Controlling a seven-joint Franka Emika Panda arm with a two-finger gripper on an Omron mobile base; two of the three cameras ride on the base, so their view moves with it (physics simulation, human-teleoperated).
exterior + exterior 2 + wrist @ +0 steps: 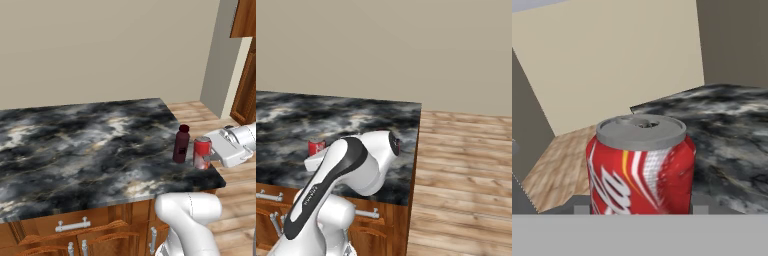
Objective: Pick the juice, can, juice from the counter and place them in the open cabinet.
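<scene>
We see the can (202,152) upright in the air, off the counter (90,145) | maroon bottle (181,144) on the counter, at the can's 9 o'clock | end effector (214,155) reaches in sideways (likely for a side grasp); closed on the can; already lifted

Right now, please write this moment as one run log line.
phase: carry | pincer: shut on red can | can: upright in the air, off marbled counter | placed: none seen

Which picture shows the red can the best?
The hand view: the can is big and close, with its silver top and red side clear. The left base view shows it small, beside a dark bottle. In the right base view the arm hides most of it.
</scene>
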